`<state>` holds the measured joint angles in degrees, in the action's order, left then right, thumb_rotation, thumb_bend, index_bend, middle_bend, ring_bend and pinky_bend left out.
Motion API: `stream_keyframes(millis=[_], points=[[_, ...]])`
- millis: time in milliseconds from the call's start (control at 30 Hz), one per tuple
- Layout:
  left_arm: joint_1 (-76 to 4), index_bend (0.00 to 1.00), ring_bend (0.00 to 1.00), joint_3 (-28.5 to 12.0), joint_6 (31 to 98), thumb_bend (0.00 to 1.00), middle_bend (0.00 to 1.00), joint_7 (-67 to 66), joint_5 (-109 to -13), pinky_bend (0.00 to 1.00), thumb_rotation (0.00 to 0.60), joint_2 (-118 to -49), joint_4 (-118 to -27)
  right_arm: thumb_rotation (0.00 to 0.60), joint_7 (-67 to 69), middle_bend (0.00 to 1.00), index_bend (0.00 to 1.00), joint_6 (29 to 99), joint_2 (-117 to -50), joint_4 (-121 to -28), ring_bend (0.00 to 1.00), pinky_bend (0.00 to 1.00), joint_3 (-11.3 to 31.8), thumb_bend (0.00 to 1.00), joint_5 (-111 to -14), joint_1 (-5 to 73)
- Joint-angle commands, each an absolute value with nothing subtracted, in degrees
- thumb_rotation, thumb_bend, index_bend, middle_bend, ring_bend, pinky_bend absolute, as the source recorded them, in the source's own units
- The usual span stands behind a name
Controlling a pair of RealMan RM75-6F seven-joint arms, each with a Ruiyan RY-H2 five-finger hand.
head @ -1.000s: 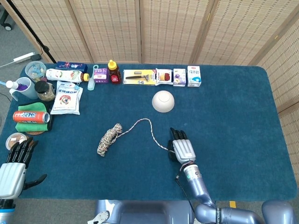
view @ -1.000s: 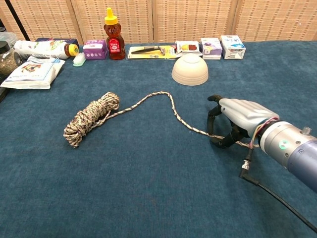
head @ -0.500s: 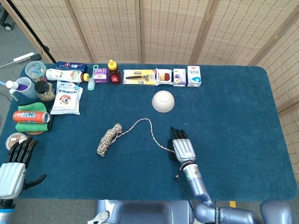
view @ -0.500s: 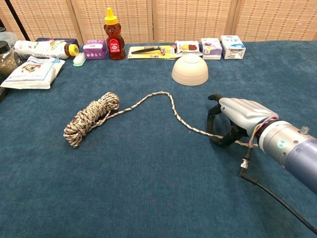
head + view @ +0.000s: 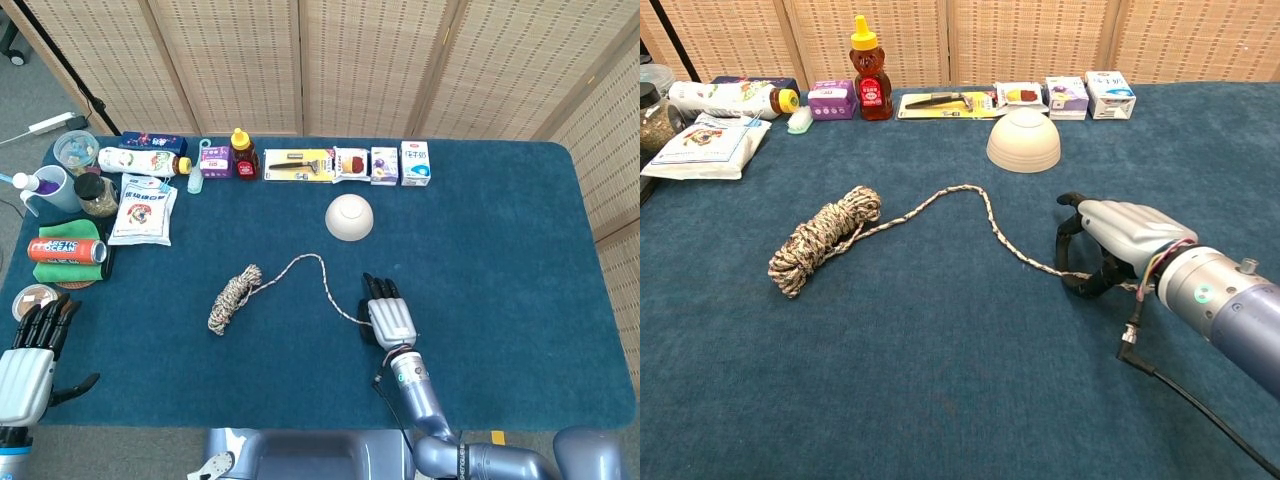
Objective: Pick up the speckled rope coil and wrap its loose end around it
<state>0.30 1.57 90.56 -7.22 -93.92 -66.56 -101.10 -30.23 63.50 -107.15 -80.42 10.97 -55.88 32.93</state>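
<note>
The speckled rope coil (image 5: 234, 297) (image 5: 824, 238) lies left of the table's middle. Its loose end (image 5: 318, 268) (image 5: 989, 214) loops away to the right and runs under my right hand (image 5: 387, 316) (image 5: 1110, 245). That hand rests palm down on the cloth, its dark fingers (image 5: 1070, 240) curled down around the rope's end with the thumb beneath. The rope tail shows just behind the fingers. My left hand (image 5: 30, 358) hangs at the near left corner, above the cloth, fingers straight and spread, holding nothing; the chest view does not show it.
An upturned white bowl (image 5: 350, 216) (image 5: 1024, 139) stands just beyond the rope's loop. A honey bottle (image 5: 871, 83), small boxes (image 5: 415, 163) and packets line the far edge. A can (image 5: 66, 250), jars and a pouch (image 5: 143, 209) crowd the left side. A black cable (image 5: 1200, 400) trails from my right wrist.
My right hand has edged slightly left along the rope's end, its fingers still curled over it. The coil and my left hand have stayed put.
</note>
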Motion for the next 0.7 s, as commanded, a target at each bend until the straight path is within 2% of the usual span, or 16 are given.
stream_keyframes(millis=[33, 267, 700], points=[[0.3, 0.0, 0.0, 1.6, 90.6, 0.09, 0.0, -7.2, -93.9, 0.0, 0.6, -66.5, -101.1, 0.6, -30.2, 0.0, 0.53, 63.3, -107.2, -80.3, 0.0, 0.0, 10.8, 0.43, -55.8, 32.9], [0.3, 0.0, 0.0, 1.6, 90.5, 0.09, 0.0, -7.2, -93.8, 0.0, 0.6, -66.5, -101.2, 0.6, -29.9, 0.0, 0.6, 63.6, -107.5, -80.1, 0.0, 0.0, 10.5, 0.46, -56.4, 32.8], [0.1, 0.0, 0.0, 1.5, 90.2, 0.09, 0.0, -7.2, -93.6, 0.0, 0.6, -66.5, -101.2, 0.6, -29.0, 0.0, 0.63, 66.0, -107.3, -80.5, 0.0, 0.0, 9.7, 0.49, -60.0, 32.0]])
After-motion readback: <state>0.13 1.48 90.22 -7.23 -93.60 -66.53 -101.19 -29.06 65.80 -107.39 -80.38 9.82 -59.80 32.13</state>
